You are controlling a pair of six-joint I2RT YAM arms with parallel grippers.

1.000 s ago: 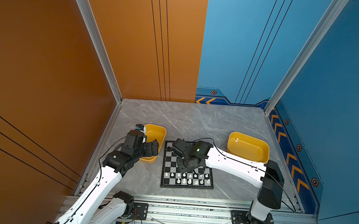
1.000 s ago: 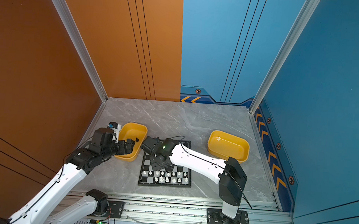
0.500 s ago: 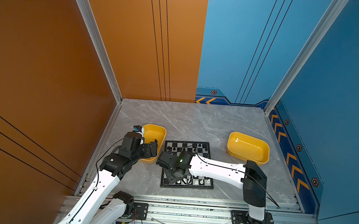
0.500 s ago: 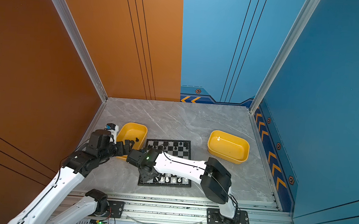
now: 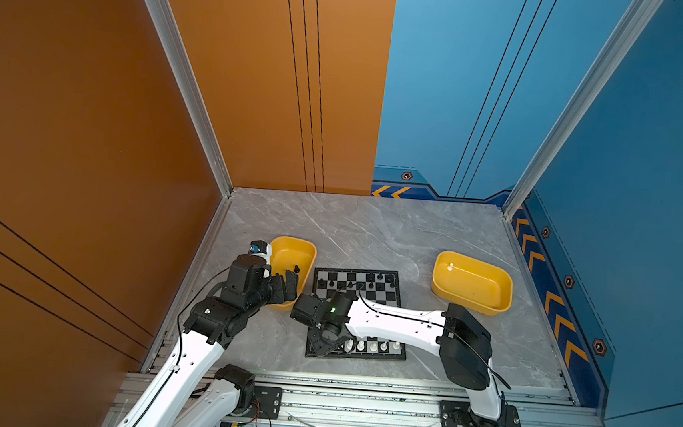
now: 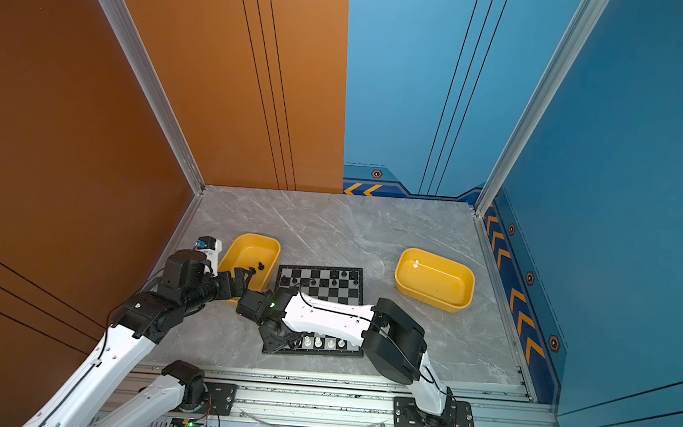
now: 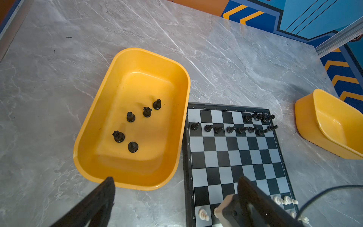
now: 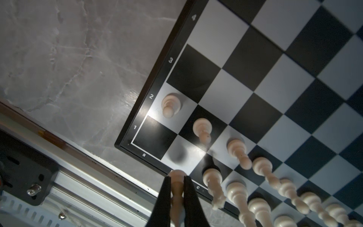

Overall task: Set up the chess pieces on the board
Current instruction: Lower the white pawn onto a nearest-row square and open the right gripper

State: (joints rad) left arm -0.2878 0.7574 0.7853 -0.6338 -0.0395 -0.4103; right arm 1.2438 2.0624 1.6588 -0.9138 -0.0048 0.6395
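**A:** Right tool (image 8: 177, 178) is clamped on a white piece (image 8: 176, 173), hanging just over the board (image 8: 275, 82) corner. Its top is buried between the fingers, so no telling which piece.

**B:** Left tool (image 7: 175, 185) is spread wide apart, with the yellow tray (image 7: 137, 183) just ahead of it holding five black pieces (image 7: 130, 117).

Robot test cell in a laboratory: orange wall panels (image 5: 90, 99) and blue wall panels (image 5: 649, 143) are enclosing a grey marble-look tabletop (image 5: 372, 229), aluminium posts (image 5: 180, 64) are framing the corners, and 2 white robot arms (image 5: 390, 316) are standing bolted to an aluminium rail (image 5: 358, 403) before me.
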